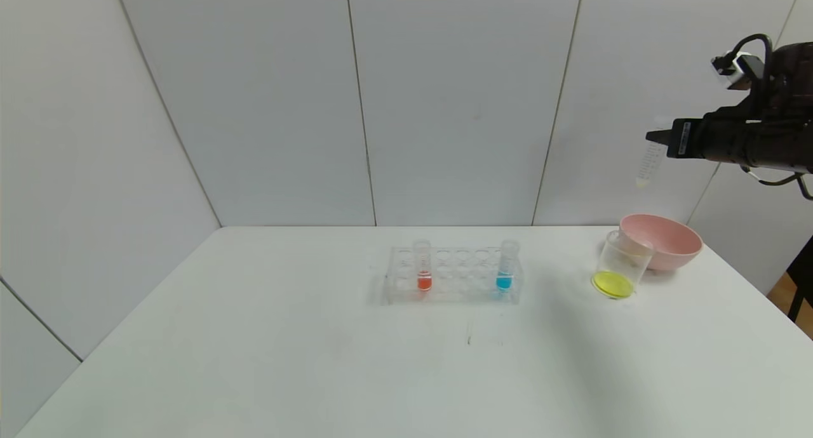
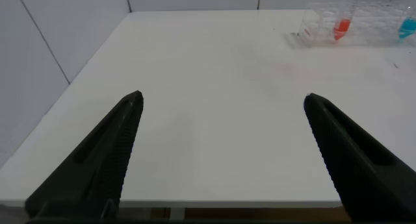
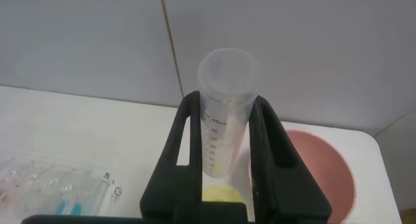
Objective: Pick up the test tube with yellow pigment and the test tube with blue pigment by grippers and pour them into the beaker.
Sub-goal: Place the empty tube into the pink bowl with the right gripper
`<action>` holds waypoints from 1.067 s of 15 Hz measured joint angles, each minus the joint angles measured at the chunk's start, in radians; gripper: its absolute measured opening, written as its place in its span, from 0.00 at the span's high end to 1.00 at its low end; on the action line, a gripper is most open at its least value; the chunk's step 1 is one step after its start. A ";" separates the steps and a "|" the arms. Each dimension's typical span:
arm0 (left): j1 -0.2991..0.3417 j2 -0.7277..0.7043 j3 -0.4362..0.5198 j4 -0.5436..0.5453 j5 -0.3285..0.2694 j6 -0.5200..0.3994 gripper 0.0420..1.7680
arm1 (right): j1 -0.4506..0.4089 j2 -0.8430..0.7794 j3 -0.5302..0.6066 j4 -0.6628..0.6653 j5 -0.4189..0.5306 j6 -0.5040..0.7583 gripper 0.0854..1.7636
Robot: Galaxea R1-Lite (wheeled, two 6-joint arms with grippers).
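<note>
Pinched the yellow tube [image 1: 649,165] just below its open mouth between the right fingers [image 1: 660,136], high over the far right end of the surface [image 1: 317,362], above the pink bowl [image 1: 667,241] and well clear of it. Hung close to upright, nearly drained, with only a faint yellow trace in its rounded tip. From the right wrist, showed the tube [image 3: 224,107] clamped squarely between both fingers [image 3: 188,152].

Sat the beaker [image 1: 622,260] just in front of the bowl, apparently touching it, with a yellow pool in its bottom. Judged the yellow half of the job done, then.

Stood the blue tube [image 1: 505,266] in the right end of the clear rack [image 1: 454,276] at mid-surface, the orange-red one [image 1: 423,270] toward the left end. Hovered the left fingers [image 2: 117,139], spread wide and empty, short of the near edge of the surface, toward the left.

Needed, for a clean finish here: a steady pinch and an upright tube to keep the last drops inside; a slow descent before any release, not a drop from height; a wide berth around the beaker, light enough to tip at a nudge. Looked wise, afterwards, to take the blue tube near its top and draw it straight up out of its hole.
</note>
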 joint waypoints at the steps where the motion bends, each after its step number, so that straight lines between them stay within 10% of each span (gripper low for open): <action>1: 0.000 0.000 0.000 0.000 0.000 0.000 0.00 | -0.005 -0.029 0.077 -0.083 0.000 0.003 0.76; 7: 0.000 0.000 0.000 0.000 0.000 0.000 0.00 | -0.029 -0.113 0.473 -0.529 0.011 0.013 0.76; 16: 0.000 0.000 0.000 0.000 0.000 0.000 0.00 | -0.161 0.010 0.401 -0.531 0.014 0.036 0.76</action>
